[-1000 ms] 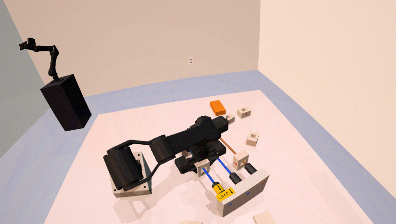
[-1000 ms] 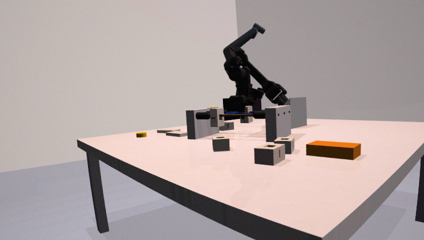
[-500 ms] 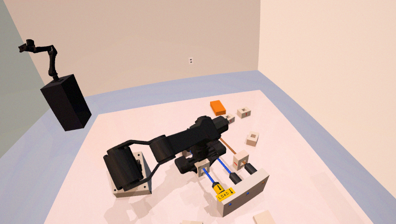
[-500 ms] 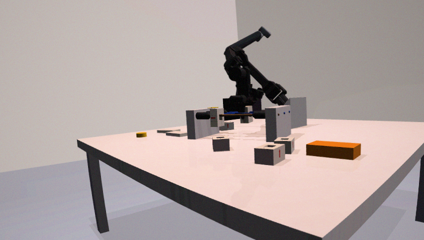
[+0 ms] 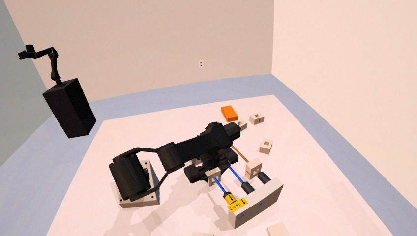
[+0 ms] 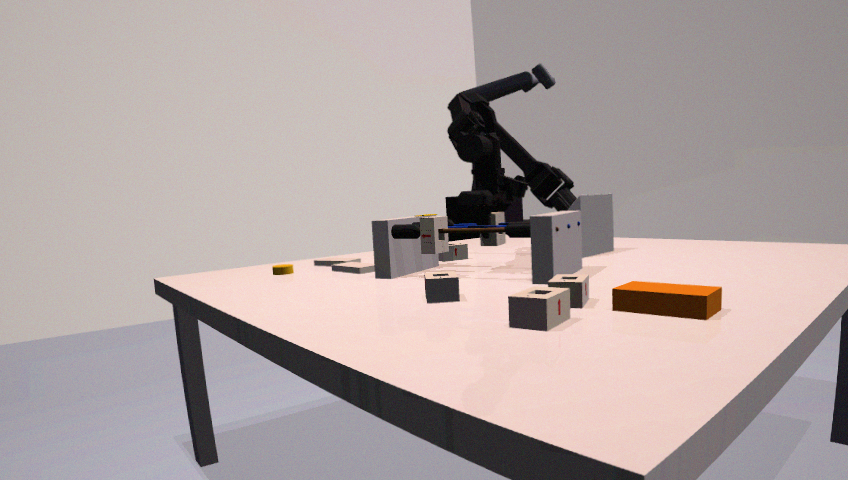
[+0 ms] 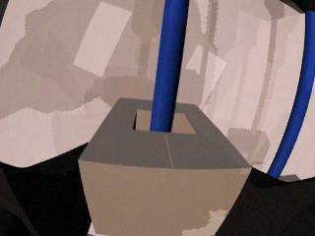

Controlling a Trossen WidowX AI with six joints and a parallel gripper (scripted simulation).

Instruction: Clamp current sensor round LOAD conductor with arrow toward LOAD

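The beige split-core sensor (image 5: 210,180) (image 6: 492,234) (image 7: 162,197) is round the blue LOAD conductor (image 5: 220,185) (image 7: 169,64), which runs through its window in the wrist view. Only a thin seam shows between the halves on its grey face; whether it is latched cannot be told. My gripper (image 5: 213,168) (image 7: 156,145) is shut on the sensor, one finger on each side. The yellow LOAD marker (image 5: 237,204) (image 6: 426,215) sits at the conductor's end, on the end block (image 5: 255,201). The sensor's arrow is not visible.
A second blue conductor (image 5: 235,174) (image 7: 299,98) runs alongside. Another sensor (image 5: 251,165) (image 6: 433,243) sits round the brown conductor (image 5: 239,153) (image 6: 473,230). Several loose sensors and an orange block (image 5: 229,113) (image 6: 666,301) lie beyond. A yellow disc (image 6: 282,269) lies near the table's edge.
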